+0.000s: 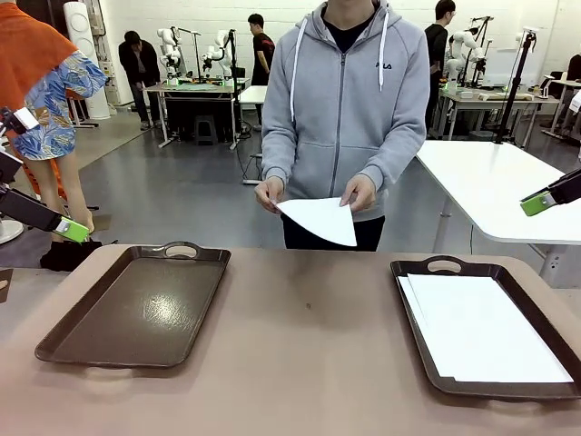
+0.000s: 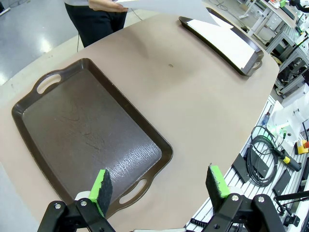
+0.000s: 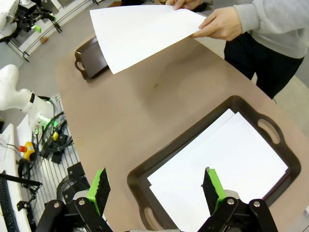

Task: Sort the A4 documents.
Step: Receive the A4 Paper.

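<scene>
A person in a grey hoodie stands at the far side and holds one white A4 sheet (image 1: 320, 218) in both hands above the table's far edge; the same sheet (image 3: 140, 31) spreads wide in the right wrist view. A stack of A4 sheets (image 1: 481, 327) lies in the right dark brown tray (image 1: 410, 269). The left dark brown tray (image 1: 136, 309) holds nothing. My left gripper (image 2: 159, 186) hovers open above that tray's near handle. My right gripper (image 3: 154, 186) hangs open over the stacked sheets (image 3: 222, 164) in its tray (image 3: 140, 176). Neither gripper holds anything.
The tan table (image 1: 309, 345) stretches between the two trays. A white table (image 1: 508, 182) stands behind at the right. Cables and an emergency stop box (image 2: 301, 145) lie off the table's edge on the robot's side.
</scene>
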